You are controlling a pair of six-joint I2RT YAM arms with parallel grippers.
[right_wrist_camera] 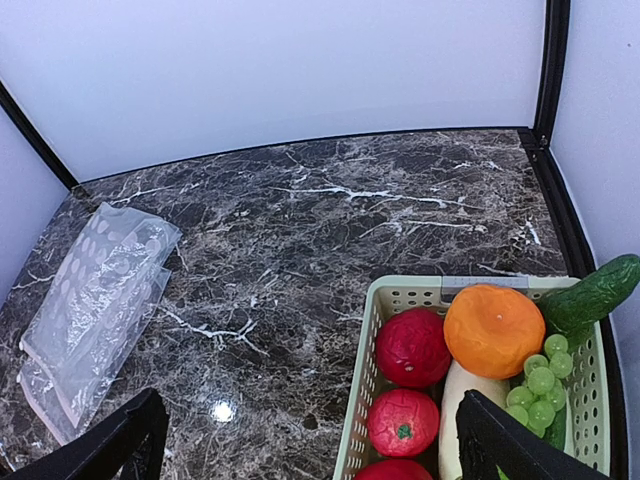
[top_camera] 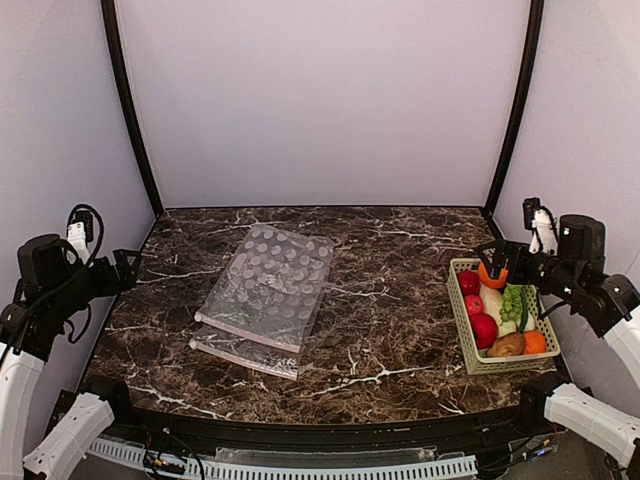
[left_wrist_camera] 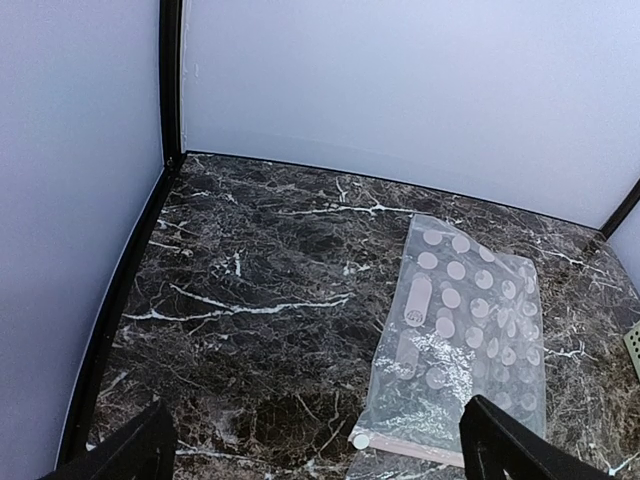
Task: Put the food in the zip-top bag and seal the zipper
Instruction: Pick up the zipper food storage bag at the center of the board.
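In the top view, the left gripper (top_camera: 124, 268) hangs at the left edge of the frame and the right gripper (top_camera: 494, 256) at the right edge, over the far end of the pale green basket (top_camera: 470, 352). Neither holds anything. The zip-top bag (top_camera: 270, 282) lies flat at centre, overlapping a second bag (top_camera: 243, 354) below it. The food sits piled in the basket: a red apple (top_camera: 484, 329), green grapes (top_camera: 512, 302) and a brown potato (top_camera: 507, 346).

From the left wrist, both fingers (left_wrist_camera: 128, 452) stand wide apart at the bottom corners, nothing between them. The bag fills the lower right, its pinkish zipper (left_wrist_camera: 415, 447) along the bottom edge. The film looks thin, limp and slick, so I would pinch one lip of the mouth beside that strip.

From the right wrist, the jaws are spread just as wide and bare. An orange (right_wrist_camera: 493, 330) tops the heap at lower right, beside a cucumber (right_wrist_camera: 592, 294). These toys look light, hard and smooth. Round ones may slip, so a grip across the middle seems best.
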